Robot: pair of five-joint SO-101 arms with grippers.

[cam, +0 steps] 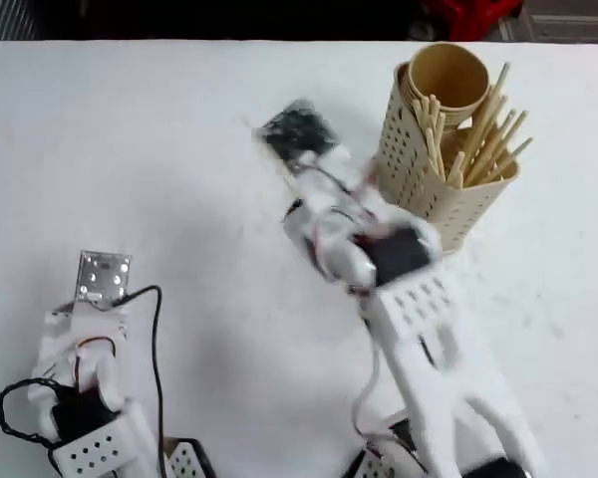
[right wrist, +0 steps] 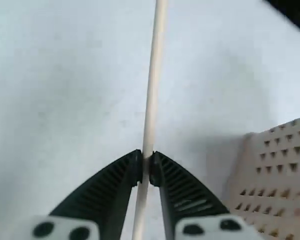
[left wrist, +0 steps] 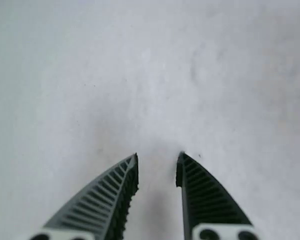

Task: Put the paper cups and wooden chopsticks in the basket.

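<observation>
One wooden chopstick (right wrist: pixel 153 90) is pinched in my right gripper (right wrist: pixel 146 164): a pale, smooth, round stick, clamped partway along, running out past the ribbed black fingers (right wrist: pixel 115 185) above the table. Just beside the gripper stands the basket (cam: pixel 411 164), cream plastic with perforated walls, upright at the table's far right. Inside it I see tan paper cups (cam: pixel 448 72) nested in a stack and a sheaf of chopsticks (cam: pixel 486 139) leaning out over the rim. The table (cam: pixel 179 149) is matte white and faintly scuffed. Beyond its far edge the room is dark, with a red object (cam: pixel 473 12) there. My left gripper (left wrist: pixel 157 159) hangs low over bare tabletop, tips parted, nothing between them.
</observation>
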